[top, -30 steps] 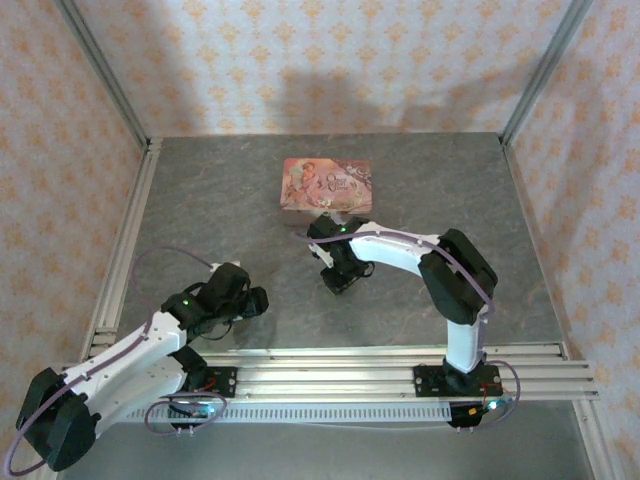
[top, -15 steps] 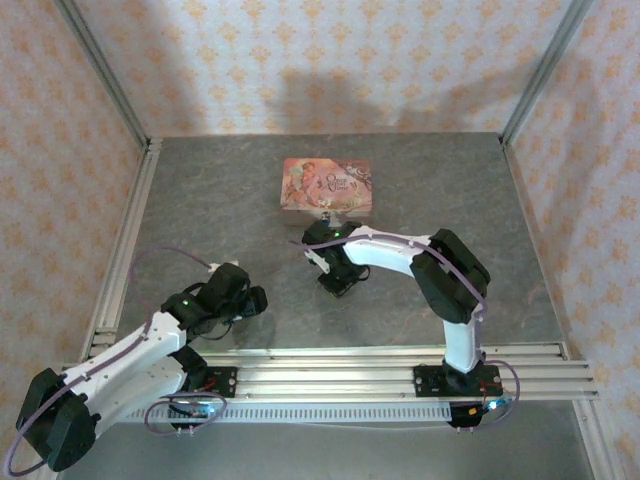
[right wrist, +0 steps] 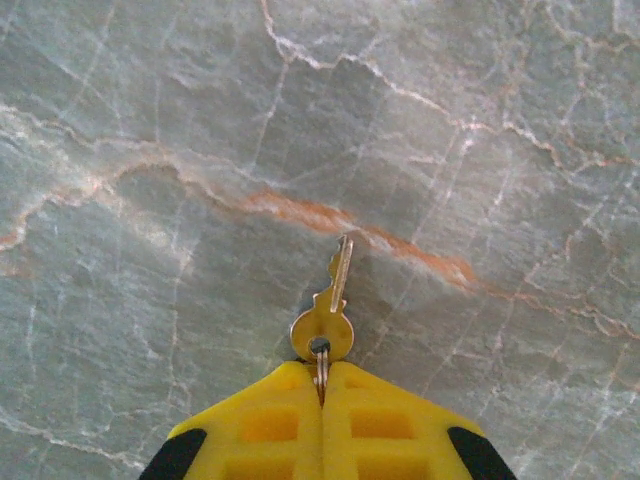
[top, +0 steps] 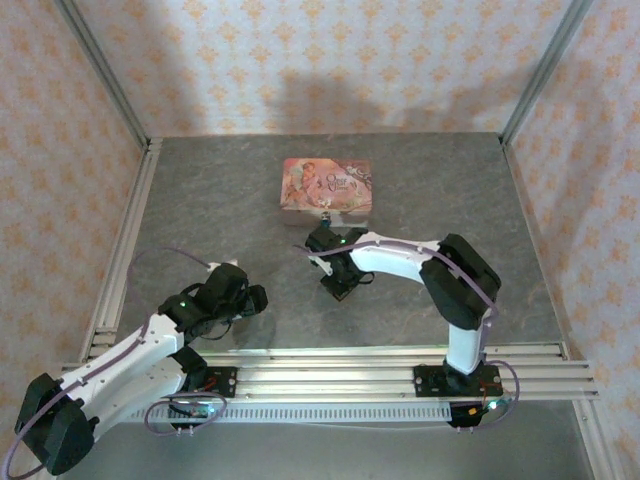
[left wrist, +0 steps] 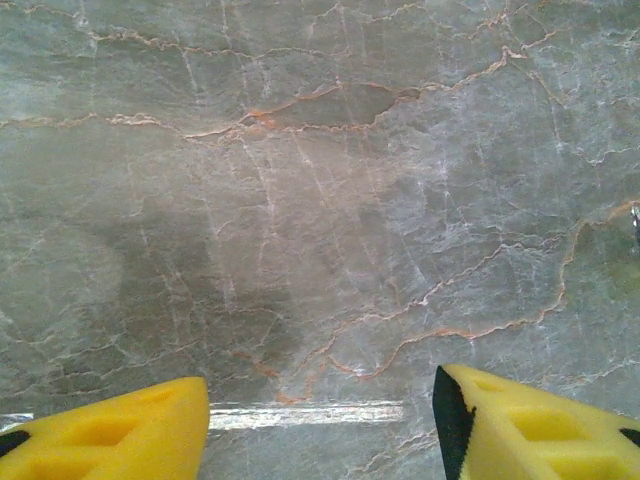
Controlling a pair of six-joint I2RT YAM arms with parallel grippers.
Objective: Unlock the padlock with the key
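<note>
At the left, the left hand hovers low over the grey veined surface near its own base. In its wrist view the two yellow fingers stand well apart with nothing between them, both cut off by the bottom edge. Toward the middle, the right hand points down at the surface just in front of the pink box. In its wrist view the yellow fingertips are pressed together, gripping the key by the small ring through its round head. The key's long axis runs away from the hand, head at the fingertips and blade pointing outward, leaning slightly right. Whether its tip touches the surface cannot be told. The box lid carries a picture and some lettering, too small to read. A tiny dark thing at the middle of the box's near edge seems to be the padlock, well apart from the key; its shackle and facing cannot be made out.
</note>
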